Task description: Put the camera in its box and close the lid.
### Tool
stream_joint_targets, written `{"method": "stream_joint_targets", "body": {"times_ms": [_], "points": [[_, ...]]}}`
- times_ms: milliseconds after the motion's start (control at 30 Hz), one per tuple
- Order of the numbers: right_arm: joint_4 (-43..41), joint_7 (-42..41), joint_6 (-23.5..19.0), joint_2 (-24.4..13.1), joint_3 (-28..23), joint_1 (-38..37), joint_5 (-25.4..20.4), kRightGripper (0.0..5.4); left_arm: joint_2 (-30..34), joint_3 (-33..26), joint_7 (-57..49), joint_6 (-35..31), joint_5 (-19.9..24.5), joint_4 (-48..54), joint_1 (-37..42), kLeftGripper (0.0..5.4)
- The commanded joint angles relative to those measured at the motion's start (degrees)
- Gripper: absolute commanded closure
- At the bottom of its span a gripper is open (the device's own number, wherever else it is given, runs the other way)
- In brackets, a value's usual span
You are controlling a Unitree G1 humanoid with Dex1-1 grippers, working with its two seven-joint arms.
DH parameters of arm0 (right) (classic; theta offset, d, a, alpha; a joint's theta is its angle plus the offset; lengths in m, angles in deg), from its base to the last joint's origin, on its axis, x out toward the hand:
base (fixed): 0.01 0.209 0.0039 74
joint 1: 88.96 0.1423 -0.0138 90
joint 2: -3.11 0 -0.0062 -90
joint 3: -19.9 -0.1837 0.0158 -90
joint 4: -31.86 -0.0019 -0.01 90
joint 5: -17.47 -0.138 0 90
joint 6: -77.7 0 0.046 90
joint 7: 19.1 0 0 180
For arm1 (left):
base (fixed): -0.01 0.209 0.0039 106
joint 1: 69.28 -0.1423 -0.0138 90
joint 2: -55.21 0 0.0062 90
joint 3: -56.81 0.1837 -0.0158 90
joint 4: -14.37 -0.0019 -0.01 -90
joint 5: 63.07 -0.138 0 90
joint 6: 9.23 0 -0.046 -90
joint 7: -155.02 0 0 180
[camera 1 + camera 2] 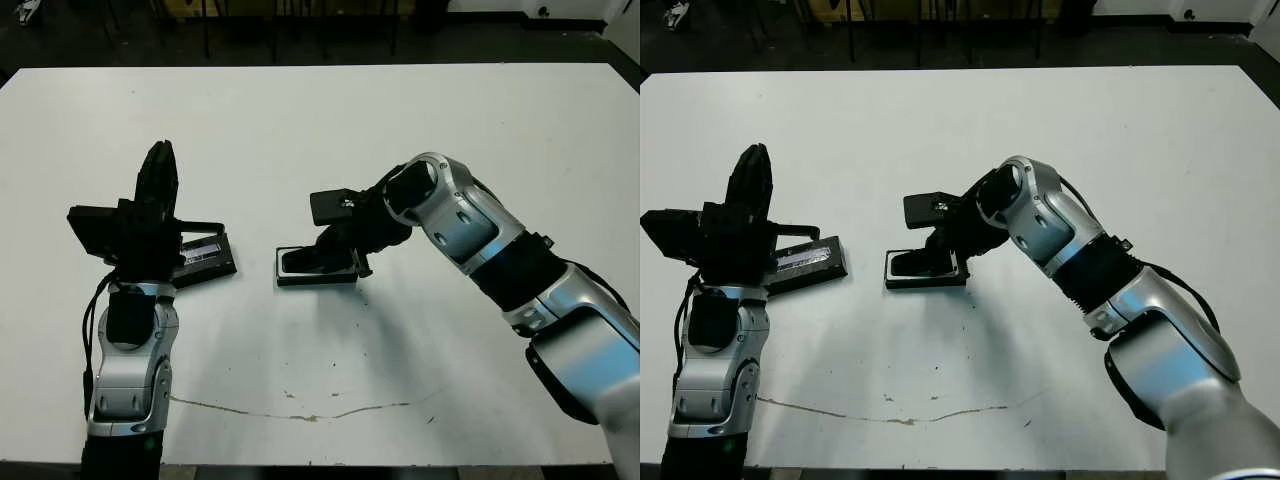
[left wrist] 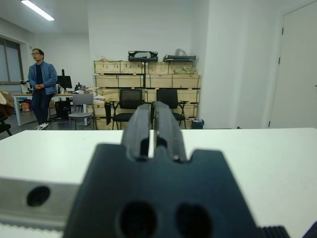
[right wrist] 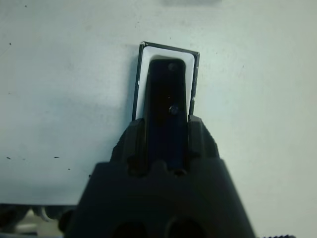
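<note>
The box (image 1: 283,276), a shallow black tray with white lining, lies at the table's middle. The camera (image 3: 167,89), a slim black bar, lies along the box's recess, and my right gripper (image 3: 168,121) is shut on its near end, a finger on each side. From the head view the right gripper (image 1: 335,252) reaches down over the box from the right. To the left lies the lid (image 1: 205,255), flat and black with a silvery label strip. My left gripper (image 1: 158,165) stands raised above the table beside the lid, its fingers (image 2: 139,121) shut on nothing.
A thin brownish streak (image 1: 300,412) runs across the white table (image 1: 400,120) near its front edge. Beyond the table, the left wrist view shows a person in a blue jacket (image 2: 42,79), office chairs (image 2: 130,101) and stacked wooden crates (image 2: 148,79).
</note>
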Motion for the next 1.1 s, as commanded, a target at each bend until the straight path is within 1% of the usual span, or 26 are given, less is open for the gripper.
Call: {"method": "stream_joint_targets", "body": {"times_ms": [33,133,167,267,300,400,600,667,867,933,967,1100], "points": [[1.3,-0.43,-0.34,1.39,3.15,-0.94,2.24,4.58,-0.07,0.0,-0.22,-0.12,-0.23,-0.67,-1.07,5.4],[1.3,-1.06,-1.31,2.14,3.55,-0.66,3.22,4.58,-0.11,0.04,-0.32,-0.25,-0.32,-0.53,-1.18,5.4],[1.84,-1.9,-1.68,2.38,3.41,-0.41,2.92,4.58,-0.09,0.03,-0.34,-0.07,-0.4,-0.65,-1.17,5.4],[3.3,-3.1,-0.77,2.59,2.87,-0.12,2.19,4.58,-0.08,-0.04,-0.17,0.2,-0.12,-0.83,-1.17,5.4],[3.42,-3.24,-0.52,2.51,2.84,-0.06,2.23,4.4,-0.13,-0.05,-0.22,0.19,-0.08,-0.81,-1.18,5.4],[4.25,-4.52,4.08,1.78,1.73,-0.31,0.67,3.87,-0.19,-0.04,-0.29,0.14,-0.02,-0.82,-1.17,5.4],[6.1,-5.71,13.98,1.45,1.62,0.21,0.38,2.94,-0.16,0.08,-0.32,-0.06,-0.18,-0.83,-1.15,5.4],[6.46,-5.79,15.66,1.45,1.31,0.28,0.37,2.64,-0.27,0.11,-0.36,-0.23,-0.07,-0.79,-1.14,5.4],[6.52,-5.55,13.33,1.49,-0.56,0.93,0.16,1.8,-0.33,0.16,-0.52,-0.14,-0.22,-0.88,-1.16,5.4],[6.31,-5.01,11.16,1.55,-1.83,0.83,-0.18,1.52,-0.23,0.2,-0.54,-0.21,-0.42,-0.8,-1.23,5.4],[6.37,-4.83,10.75,1.51,-2.3,0.84,-0.28,1.34,-0.16,0.21,-0.49,-0.14,-0.46,-0.84,-1.21,5.4],[7.7,-3.47,11.19,1.25,-3.82,1.03,-0.11,0.62,-0.17,0.23,-0.34,0.16,-0.3,-1.06,-1.13,5.4]]}}
